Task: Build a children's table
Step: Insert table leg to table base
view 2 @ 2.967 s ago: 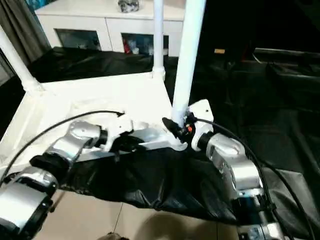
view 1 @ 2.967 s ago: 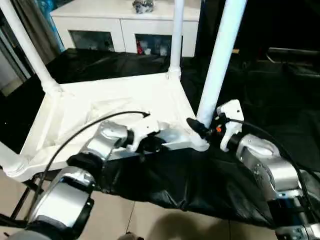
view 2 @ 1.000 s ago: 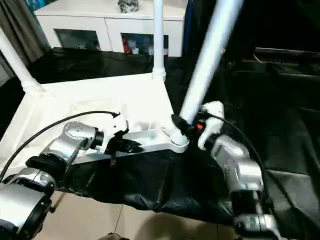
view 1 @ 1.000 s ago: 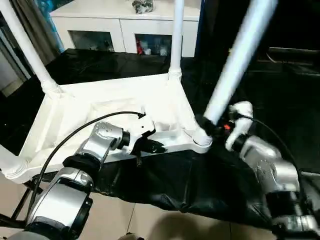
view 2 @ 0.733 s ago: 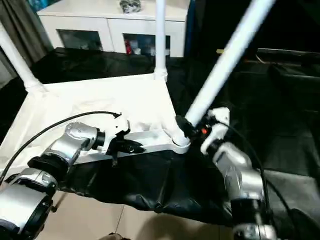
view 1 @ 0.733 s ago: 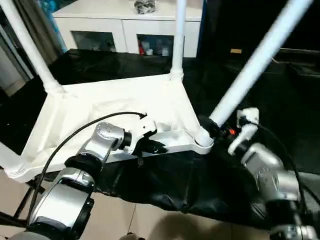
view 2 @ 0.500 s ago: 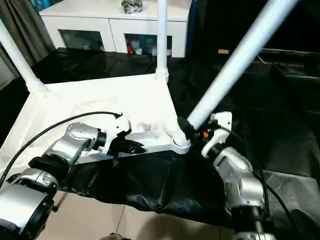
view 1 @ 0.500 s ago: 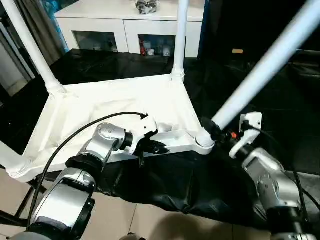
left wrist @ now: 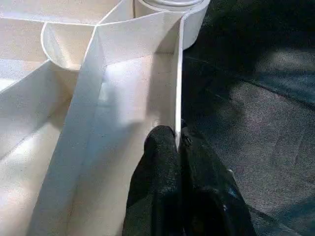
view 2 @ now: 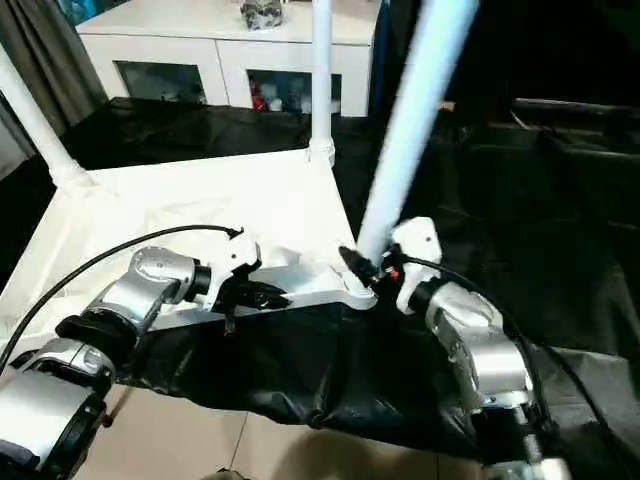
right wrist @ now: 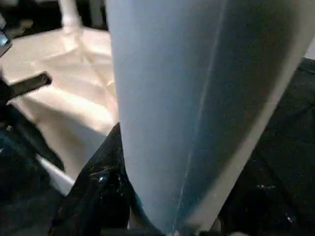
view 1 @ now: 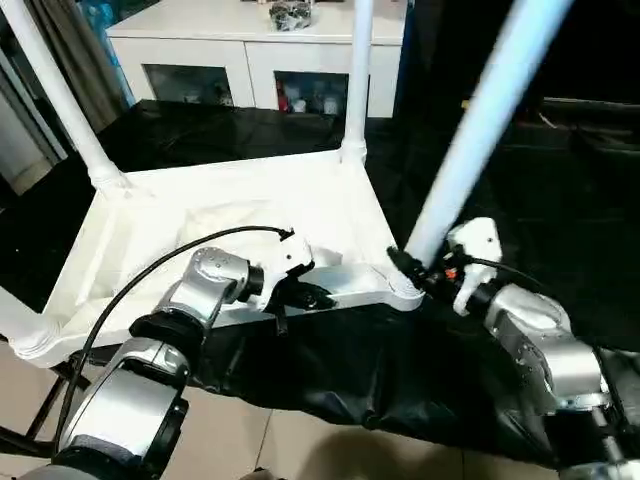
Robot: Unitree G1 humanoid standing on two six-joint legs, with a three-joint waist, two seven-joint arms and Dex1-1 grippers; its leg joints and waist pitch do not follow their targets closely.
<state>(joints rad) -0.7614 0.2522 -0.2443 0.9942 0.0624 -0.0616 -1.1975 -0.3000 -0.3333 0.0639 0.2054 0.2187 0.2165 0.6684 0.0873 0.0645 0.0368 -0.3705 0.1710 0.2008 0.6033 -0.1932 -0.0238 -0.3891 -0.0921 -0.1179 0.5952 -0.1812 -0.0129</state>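
The upturned tabletop (view 1: pixel 240 215) lies on a black sheet (view 1: pixel 330 370), its near rim pinched by the clenched left gripper (left wrist: pixel 178 142), while the right gripper (view 1: pixel 408 268) grasps a tilted leg (view 1: pixel 470 130) at the near right corner socket (view 1: pixel 400 290).

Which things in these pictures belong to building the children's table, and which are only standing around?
Part of the job:
- tabletop, lying upside down
- leg held by the right tool at the near corner socket
- the other legs already standing in their sockets
- left tool, pinching the tabletop's rim

Just standing around:
- white cabinet with glass doors
- black cloth under the work
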